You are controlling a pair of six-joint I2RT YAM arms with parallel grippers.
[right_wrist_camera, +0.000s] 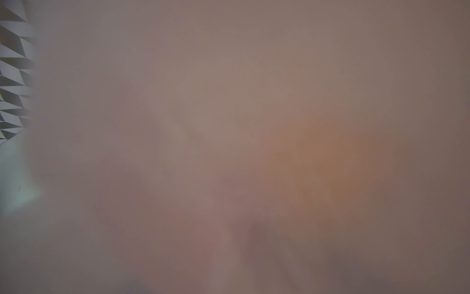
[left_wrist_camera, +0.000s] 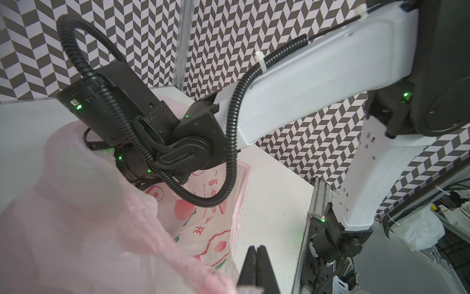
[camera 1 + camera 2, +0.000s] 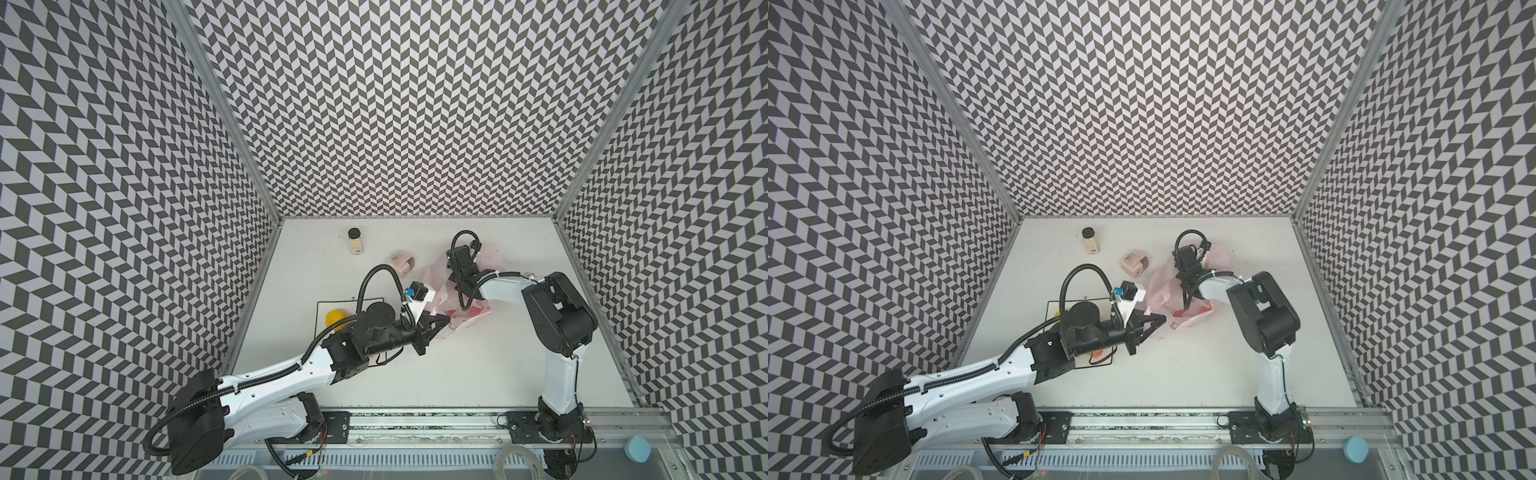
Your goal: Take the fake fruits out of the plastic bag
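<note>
Left end effector (image 3: 447,319) pinching plastic bag (image 3: 482,312) edge, right end effector (image 3: 465,300) inside

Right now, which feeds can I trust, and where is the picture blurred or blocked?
Right wrist view: nearly all pink-brown blur, apparently the plastic bag against the lens. Left wrist view: near bag fold out of focus, its print and the right arm sharp. Both top views: sharp, evenly lit.

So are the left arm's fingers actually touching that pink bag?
Touching. The left wrist view shows pink film of the plastic bag running right up against the shut left fingers, near their base.
</note>
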